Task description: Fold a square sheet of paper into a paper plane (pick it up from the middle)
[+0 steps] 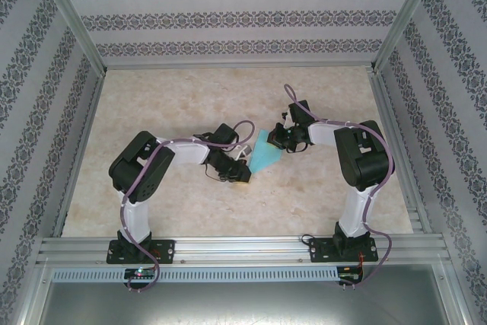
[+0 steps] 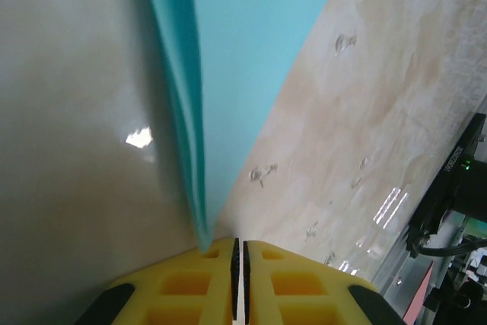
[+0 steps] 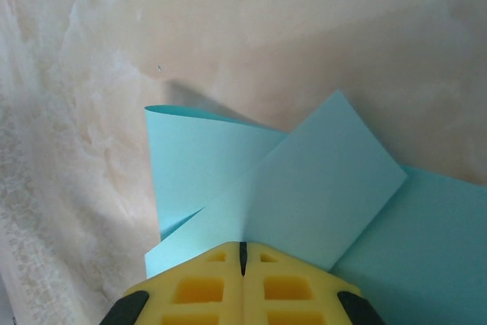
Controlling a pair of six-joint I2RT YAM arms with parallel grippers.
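One turquoise sheet of paper [image 1: 264, 154], partly folded, is noted near the middle of the counter [image 1: 175, 97], between the two end effectors. One flap is laid across the sheet at a slant, and a curled edge is raised behind it, with a shadow thrown on the marbled surface. At the sheet's far right end, the right end effector [image 3: 243, 246] is pressed together on the flap, its yellow pads [image 3: 266, 260] meeting in a thin seam. At the sheet's near left corner, the left end effector [image 2: 235, 243] is likewise pressed together. The sheet's creased edge runs down to its tip, slightly off the seam, so a pinch cannot be confirmed.
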